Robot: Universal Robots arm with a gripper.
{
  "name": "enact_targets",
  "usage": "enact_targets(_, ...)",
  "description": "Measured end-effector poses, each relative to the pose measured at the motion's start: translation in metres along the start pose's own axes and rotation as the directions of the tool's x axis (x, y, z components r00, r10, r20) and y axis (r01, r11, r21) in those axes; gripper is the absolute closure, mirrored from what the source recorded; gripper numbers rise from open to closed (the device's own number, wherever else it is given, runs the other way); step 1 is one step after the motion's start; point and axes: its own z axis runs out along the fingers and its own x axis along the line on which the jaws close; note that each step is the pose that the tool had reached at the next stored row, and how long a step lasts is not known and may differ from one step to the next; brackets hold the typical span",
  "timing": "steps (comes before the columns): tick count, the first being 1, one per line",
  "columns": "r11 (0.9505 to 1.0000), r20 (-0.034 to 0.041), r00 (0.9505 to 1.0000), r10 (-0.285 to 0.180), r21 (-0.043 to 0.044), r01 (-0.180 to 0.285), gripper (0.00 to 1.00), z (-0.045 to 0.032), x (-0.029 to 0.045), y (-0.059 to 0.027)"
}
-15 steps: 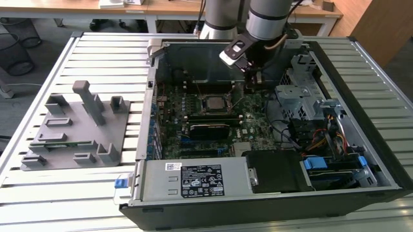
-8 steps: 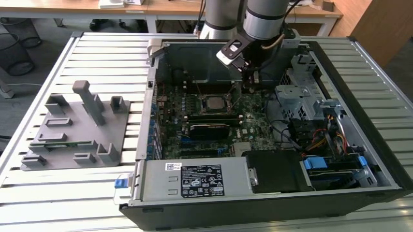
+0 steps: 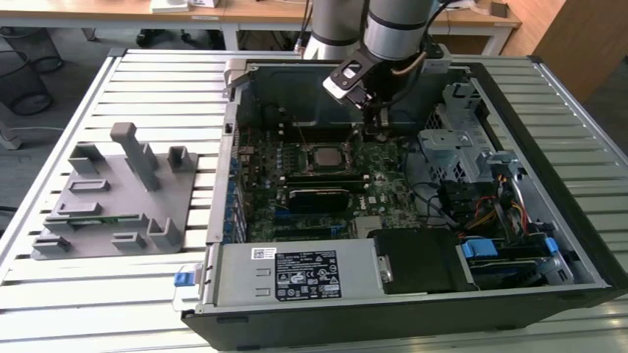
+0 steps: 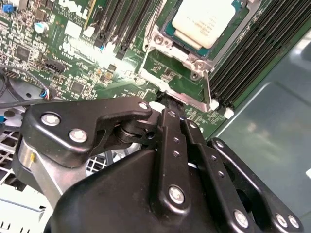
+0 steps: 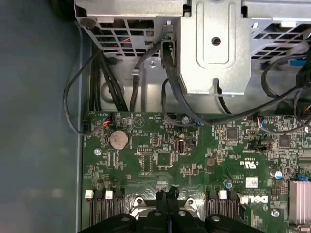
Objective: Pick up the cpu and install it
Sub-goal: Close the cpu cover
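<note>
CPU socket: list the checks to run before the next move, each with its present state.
1. cpu lying inside the socket frame: ok.
2. cpu seated flat: cannot tell.
3. Socket frame closed and latched over the cpu: cannot tell.
4. gripper shut, holding nothing: ok.
5. Gripper off the cpu, at the frame's edge: ok.
6. black cables apart from the gripper: ok.

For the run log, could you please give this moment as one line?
cpu: lying in socket frame | tool: shut, holding nothing, tip by socket frame edge | computer case: open
</note>
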Motion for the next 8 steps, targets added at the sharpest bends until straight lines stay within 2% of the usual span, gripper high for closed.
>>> enact_targets(8,1.0000,-0.0001,1.0000,0.000,0.0000,0.000,0.89,0.0000,0.0000,-0.0031)
